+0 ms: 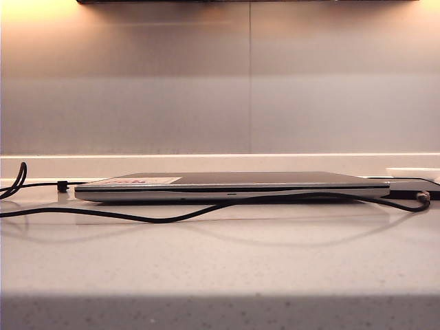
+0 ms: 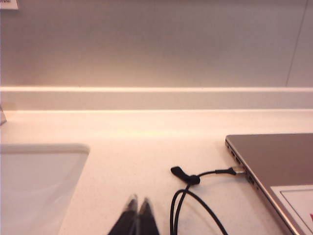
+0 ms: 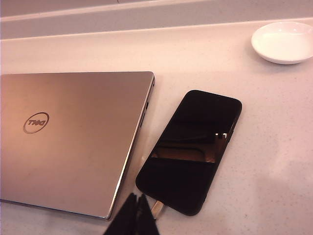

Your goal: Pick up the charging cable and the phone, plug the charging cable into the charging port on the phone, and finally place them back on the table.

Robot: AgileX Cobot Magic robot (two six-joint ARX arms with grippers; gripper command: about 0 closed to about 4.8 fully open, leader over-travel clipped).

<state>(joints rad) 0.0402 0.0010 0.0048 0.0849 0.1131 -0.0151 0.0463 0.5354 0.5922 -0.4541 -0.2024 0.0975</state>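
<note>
The phone [image 3: 190,151] lies flat on the table [image 3: 274,147] just beside the closed laptop [image 3: 68,137], a pale plug tip [image 3: 157,209] meeting its near short edge. The charging cable [image 1: 206,210] trails along the laptop's front. Both pairs of fingers are closed and empty — left gripper [image 2: 138,208] near the cable's tie [image 2: 194,179], right gripper [image 3: 137,201] beside the plug.

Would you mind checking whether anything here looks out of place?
Nothing stands out: phone lies flat beside the closed laptop, cable trails loosely across the table, and both grippers are shut, empty.
</note>
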